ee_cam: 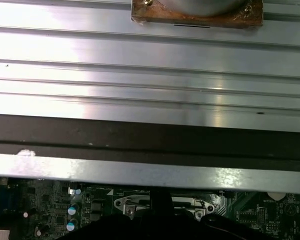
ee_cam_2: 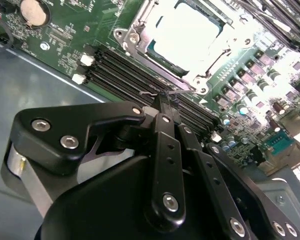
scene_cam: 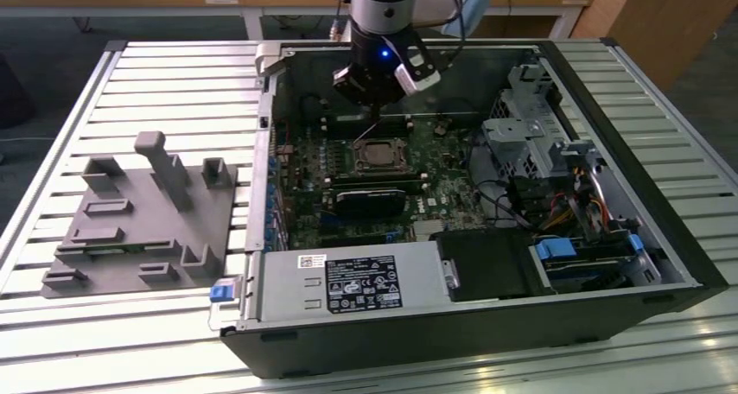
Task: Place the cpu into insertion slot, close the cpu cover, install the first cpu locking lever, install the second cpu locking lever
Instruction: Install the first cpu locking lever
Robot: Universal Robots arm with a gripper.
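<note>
The cpu (ee_cam_2: 187,31) sits in the slot (scene_cam: 378,156) on the green board (scene_cam: 444,200), its dull silvery top glaring pale in the second wrist view, with the cover (ee_cam_2: 140,30) lying as a thin metal frame around it. In the exterior view the socket shows as a small square with a silvery rim, just above the long black card (scene_cam: 372,202) in the open computer case (scene_cam: 461,325). The arm (scene_cam: 386,14) comes straight down from above, and the gripper (ee_cam_2: 162,97) hangs at the socket's far edge, over the black memory slots (ee_cam_2: 125,75). Its jaws are drawn close together, their tip meeting a thin wire lever (ee_cam_2: 165,92) beside the socket; whether they pinch the lever I cannot tell. The first wrist view looks along the case wall (ee_cam: 150,140) to the ribbed metal surface (ee_cam: 140,60) beyond. The exterior view adds a grey fixture (scene_cam: 138,221) standing on the surface, well apart from the case on the exterior view's left.
</note>
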